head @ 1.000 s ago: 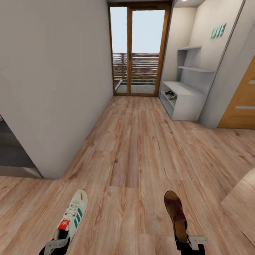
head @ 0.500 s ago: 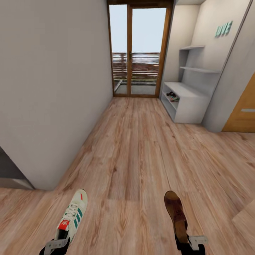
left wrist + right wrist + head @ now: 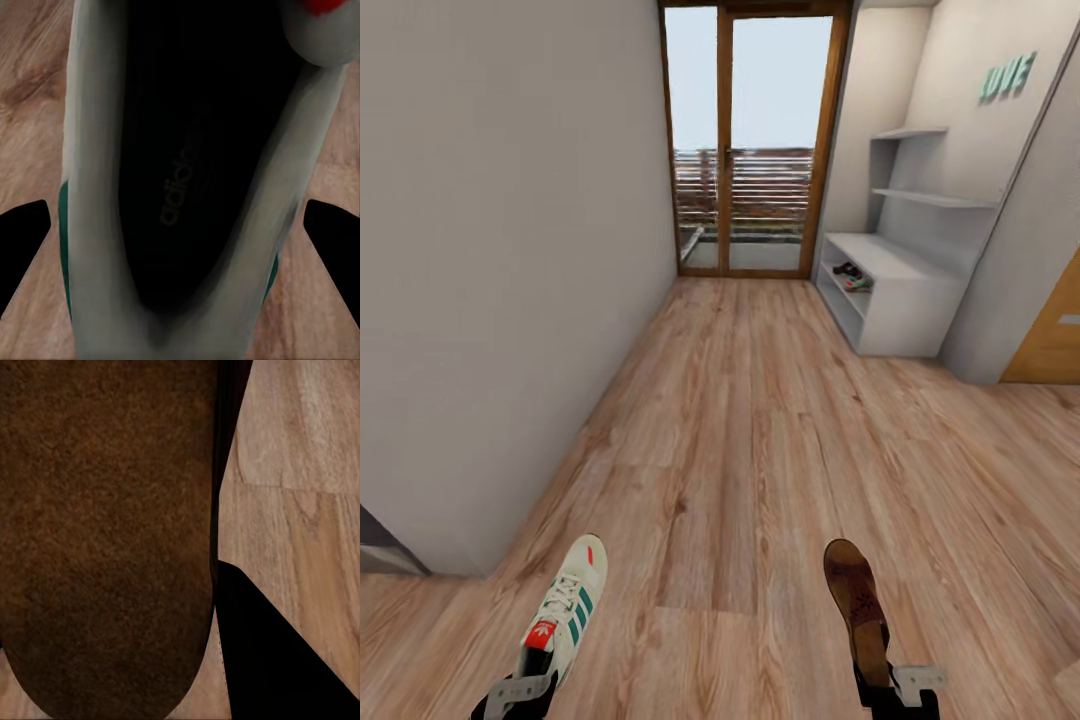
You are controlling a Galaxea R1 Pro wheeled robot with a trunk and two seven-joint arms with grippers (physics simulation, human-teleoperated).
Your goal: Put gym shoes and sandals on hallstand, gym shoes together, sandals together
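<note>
Left gripper (image 3: 520, 692): clamped on heel of 1 sneaker (image 3: 564, 609), toe pointing forward, above the floor (image 3: 740, 430).
Right gripper (image 3: 900, 690): holding 1 sandal (image 3: 857, 605) by its heel.
Hallstand (image 3: 895, 290): far right, near glass door (image 3: 748, 140); shoes (image 3: 850, 274) on its shelf.

Home corridor: hallstand (image 3: 900, 300), balcony door (image 3: 750, 140)

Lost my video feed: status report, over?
Left gripper shut on gym shoe; right gripper shut on sandal. Hallstand ahead right, shoes already on its shelf. Corridor floor between looks unobstructed.
</note>
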